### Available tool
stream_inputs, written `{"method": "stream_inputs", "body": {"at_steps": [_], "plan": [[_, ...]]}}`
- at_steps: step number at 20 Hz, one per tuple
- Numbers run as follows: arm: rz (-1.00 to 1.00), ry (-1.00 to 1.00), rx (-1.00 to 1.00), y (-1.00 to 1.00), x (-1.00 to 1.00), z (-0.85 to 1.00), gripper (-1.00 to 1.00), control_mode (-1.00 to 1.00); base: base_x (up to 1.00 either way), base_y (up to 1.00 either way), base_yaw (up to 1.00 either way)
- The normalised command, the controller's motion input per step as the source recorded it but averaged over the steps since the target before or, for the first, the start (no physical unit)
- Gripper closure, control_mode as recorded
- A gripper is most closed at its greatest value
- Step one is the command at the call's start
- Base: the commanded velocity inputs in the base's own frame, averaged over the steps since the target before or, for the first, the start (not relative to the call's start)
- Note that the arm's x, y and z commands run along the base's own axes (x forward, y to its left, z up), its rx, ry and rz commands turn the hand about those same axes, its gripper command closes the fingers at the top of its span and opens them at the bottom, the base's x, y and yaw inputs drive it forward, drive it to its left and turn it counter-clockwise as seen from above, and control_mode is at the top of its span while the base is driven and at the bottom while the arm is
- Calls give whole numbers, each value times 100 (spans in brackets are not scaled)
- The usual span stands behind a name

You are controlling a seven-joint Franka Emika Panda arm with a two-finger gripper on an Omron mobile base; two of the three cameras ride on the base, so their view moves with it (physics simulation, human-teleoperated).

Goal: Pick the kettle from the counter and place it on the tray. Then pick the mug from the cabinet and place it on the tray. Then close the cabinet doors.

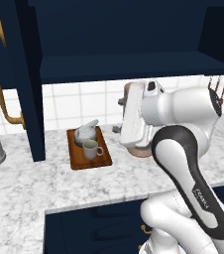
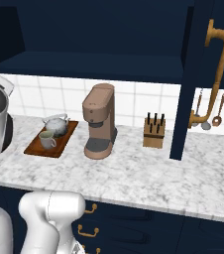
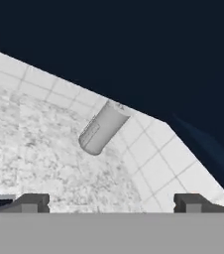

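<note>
The kettle (image 1: pixel 85 133) and the mug (image 1: pixel 90 149) are both seen on the tray (image 1: pixel 78 159), which lies on the marbled tabletop (image 1: pixel 29 188) near its back edge, by the tiled wall. The kettle is set at the rear of the tray and the mug just in front of it, close beside or touching — which of the two cannot be told. From the right base view, the tray (image 2: pixel 37 147) is found just left of the brown coffee machine (image 2: pixel 100 120), with the knife block (image 2: pixel 153 132) further along the back edge to the right.

The cabinet (image 1: pixel 134 64) above is shown with its inner shelf bare and its doors swung open — the left door (image 1: pixel 28 94) stands edge-on over the tabletop, with its curved brass handle (image 1: pixel 0 79) facing outward, and the right door (image 2: pixel 188 84) likewise.

In the hand view the hand (image 3: pixel 111 203) is seen with its two dark fingertips (image 3: pixel 32 202) set wide apart and nothing held between them. It is pointed across the tabletop toward the grey ribbed canister (image 3: pixel 102 127), which stands against the tiled wall near the left end.
</note>
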Motion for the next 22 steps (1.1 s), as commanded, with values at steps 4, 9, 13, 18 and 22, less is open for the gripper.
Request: {"method": "stream_inputs", "body": {"at_steps": [4,9,13,18,22], "plan": [[22,-29,0,28,-33,26,-100,-100,0,0,0],[11,-16,0,39,-47,27,-100,-100,0,0,0],[8,-13,-4,43,-55,21,-100,-100,0,0,0],[7,-16,-10,50,-56,14,-100,-100,0,0,0],[15,-5,-8,50,-48,13,-100,-100,0,0,0]]}}
